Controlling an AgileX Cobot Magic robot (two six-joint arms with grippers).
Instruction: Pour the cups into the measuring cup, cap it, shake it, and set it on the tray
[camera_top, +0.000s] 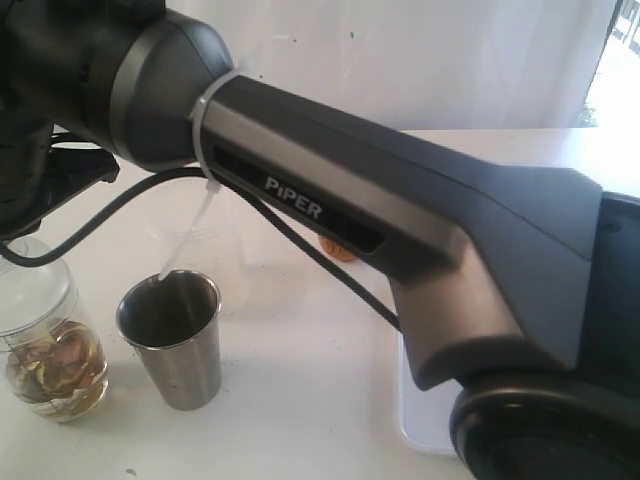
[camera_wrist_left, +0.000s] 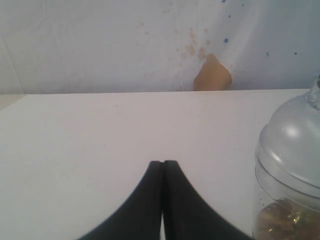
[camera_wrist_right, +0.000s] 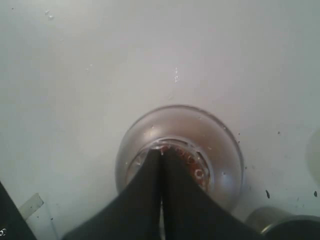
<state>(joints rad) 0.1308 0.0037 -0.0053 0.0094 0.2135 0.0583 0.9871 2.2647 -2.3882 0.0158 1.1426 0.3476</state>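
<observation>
right gripper (camera_wrist_right: 161, 152) hangs centred over the dome-topped measuring cup (camera_wrist_right: 222, 150), fingers pressed together and empty, likely lining up on its top, though they must spread to grasp. left gripper (camera_wrist_left: 162, 165), likewise closed on nothing, waits beside it. steel tumbler (camera_top: 172, 340) stands near it, with the tray (camera_top: 420, 410) well apart.

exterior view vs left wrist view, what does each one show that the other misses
Only exterior: the steel tumbler, a corner of the white tray and a long grey arm. Only left wrist: the left gripper, jaws shut, above the white tabletop. Both: the lidded clear jar with brownish contents.
</observation>
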